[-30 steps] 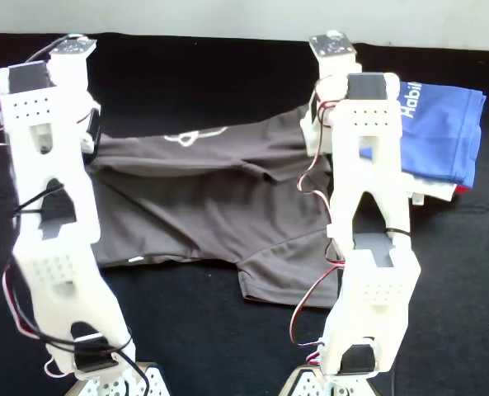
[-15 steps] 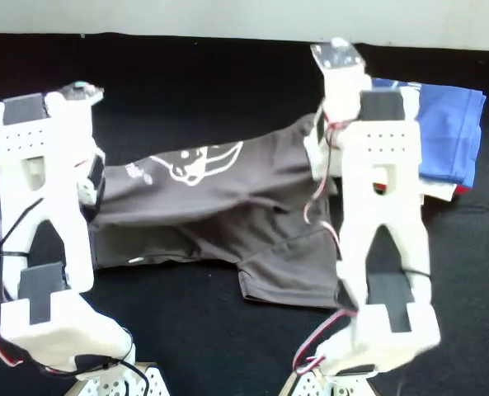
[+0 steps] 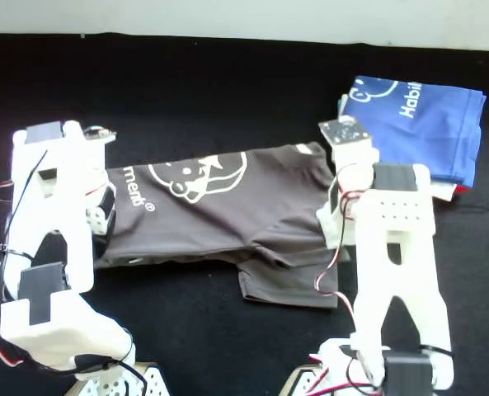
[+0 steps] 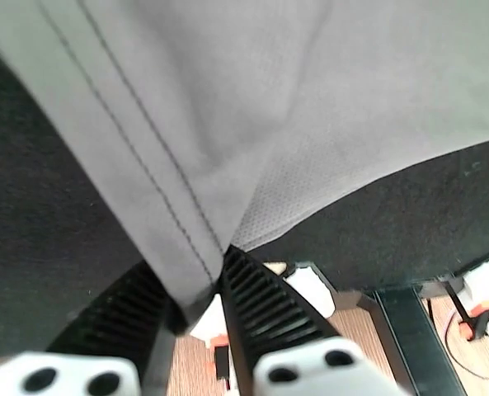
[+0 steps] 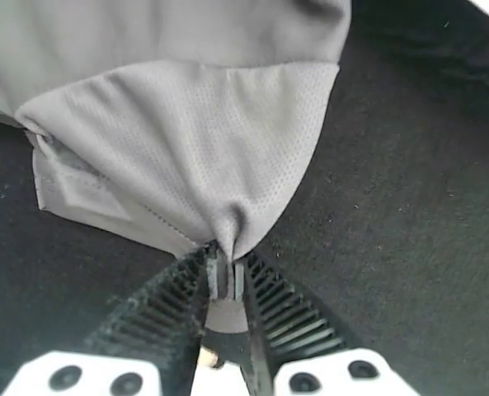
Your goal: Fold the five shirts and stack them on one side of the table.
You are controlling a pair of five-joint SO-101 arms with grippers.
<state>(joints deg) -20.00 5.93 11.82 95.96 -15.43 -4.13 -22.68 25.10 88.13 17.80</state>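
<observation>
One grey shirt [image 3: 219,206] lies on the black tabletop [image 3: 186,74] between two arms. The left jaws are clamped on its stitched hem, and the right jaws pinch another edge. One folded blue shirt [image 3: 430,132] tops a pile nearby.
</observation>
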